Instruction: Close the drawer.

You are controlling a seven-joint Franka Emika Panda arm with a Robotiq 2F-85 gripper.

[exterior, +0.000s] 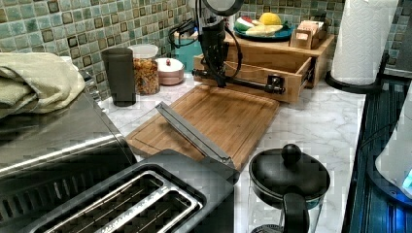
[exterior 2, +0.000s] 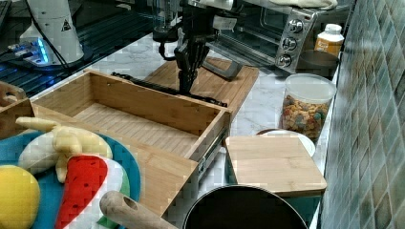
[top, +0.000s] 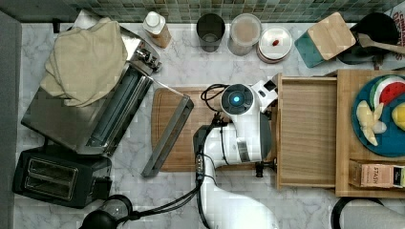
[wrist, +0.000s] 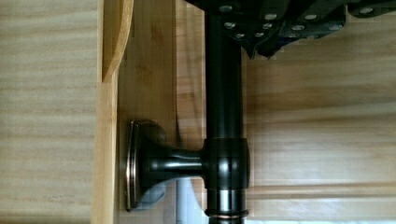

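Handle bar (wrist: 223,116) nearest the wrist camera, gripper (wrist: 261,44) right on it — can't tell if it's clamped. Drawer (top: 308,131) stands pulled well out of the box (top: 345,81) with the blue plate (top: 382,143), over the surface beside the cutting board (top: 174,129). Rigid wood, empty, probably light — push squarely mid-bar; off-centre it may rack.
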